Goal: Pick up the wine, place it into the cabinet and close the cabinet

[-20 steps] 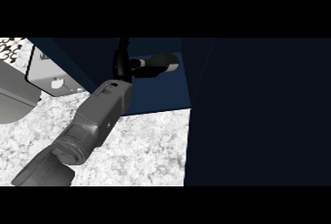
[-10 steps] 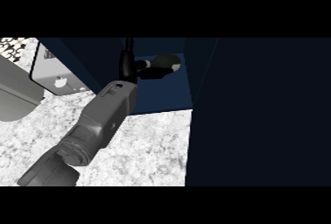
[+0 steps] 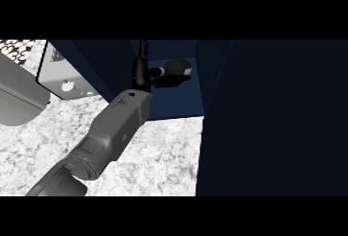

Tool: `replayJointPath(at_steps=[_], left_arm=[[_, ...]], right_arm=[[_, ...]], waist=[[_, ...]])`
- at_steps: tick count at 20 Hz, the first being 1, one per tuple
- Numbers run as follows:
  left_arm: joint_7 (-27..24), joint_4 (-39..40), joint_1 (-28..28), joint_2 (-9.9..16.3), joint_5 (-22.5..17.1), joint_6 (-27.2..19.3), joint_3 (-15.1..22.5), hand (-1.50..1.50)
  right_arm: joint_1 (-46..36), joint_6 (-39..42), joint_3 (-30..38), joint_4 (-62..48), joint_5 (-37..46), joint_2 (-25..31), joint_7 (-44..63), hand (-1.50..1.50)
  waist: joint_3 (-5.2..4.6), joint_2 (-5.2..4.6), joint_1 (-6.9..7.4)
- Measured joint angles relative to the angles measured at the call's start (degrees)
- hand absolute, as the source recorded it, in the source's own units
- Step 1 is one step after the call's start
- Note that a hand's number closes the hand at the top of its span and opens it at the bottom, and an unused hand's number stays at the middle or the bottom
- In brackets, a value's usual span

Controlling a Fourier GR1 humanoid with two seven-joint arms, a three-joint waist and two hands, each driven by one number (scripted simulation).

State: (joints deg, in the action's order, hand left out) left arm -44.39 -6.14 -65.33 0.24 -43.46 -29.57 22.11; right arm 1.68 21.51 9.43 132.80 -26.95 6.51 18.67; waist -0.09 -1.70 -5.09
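A wine bottle (image 3: 175, 68) lies inside the dark blue cabinet (image 3: 178, 99) beside the open left robot hand (image 3: 141, 73).

The grey left forearm (image 3: 112, 131) is seen rising from the lower left of the head view, across the speckled tabletop (image 3: 159, 152), up to the cabinet opening at the tabletop's far edge. The black robot hand is reached into the shadowed opening, and its fingers are stretched out straight, away from the bottle, which lies tilted on its side just right of the hand; the hand's exact shape is partly lost in shadow. A large dark panel, taken to be the open cabinet door (image 3: 272, 120), fills the right side of the view. A grey appliance (image 3: 65, 80) is seen at the far left corner of the tabletop.
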Motion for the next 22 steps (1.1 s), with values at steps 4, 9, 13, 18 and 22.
replayJointPath(at_steps=[4, 9, 13, 18, 22], left_arm=[[-1.2, -5.2, 2.6, -0.1, -0.5, 0.3, 1.0, -1.50], [-1.2, -14.5, 7.9, -0.2, -2.5, -2.0, 5.0, -1.50], [0.0, -23.3, 12.6, -0.2, -3.6, -5.7, 9.3, -1.50], [1.3, -35.2, 20.1, -0.2, -3.4, -9.7, 13.8, -1.50], [2.6, -46.2, 27.1, 0.7, -2.2, -11.6, 17.1, -1.50]], right_arm=[[-0.6, -1.0, -0.7, 0.3, 0.7, -0.3, 0.7, -1.50], [1.5, -0.5, -1.0, 1.0, 0.9, -0.4, 0.8, -1.50], [2.6, -0.8, 0.2, 1.2, 0.8, -0.1, 0.7, -1.50], [3.7, -1.0, 1.3, 1.4, 1.2, 0.2, 0.6, -1.50], [5.2, -0.5, 2.5, 1.5, 1.1, 0.3, -0.4, -1.50]], waist=[[0.02, 0.45, 0.37], [0.05, 1.06, 1.13], [0.08, 1.53, 2.70], [0.09, 1.85, 4.11], [0.10, 2.02, 4.85]])
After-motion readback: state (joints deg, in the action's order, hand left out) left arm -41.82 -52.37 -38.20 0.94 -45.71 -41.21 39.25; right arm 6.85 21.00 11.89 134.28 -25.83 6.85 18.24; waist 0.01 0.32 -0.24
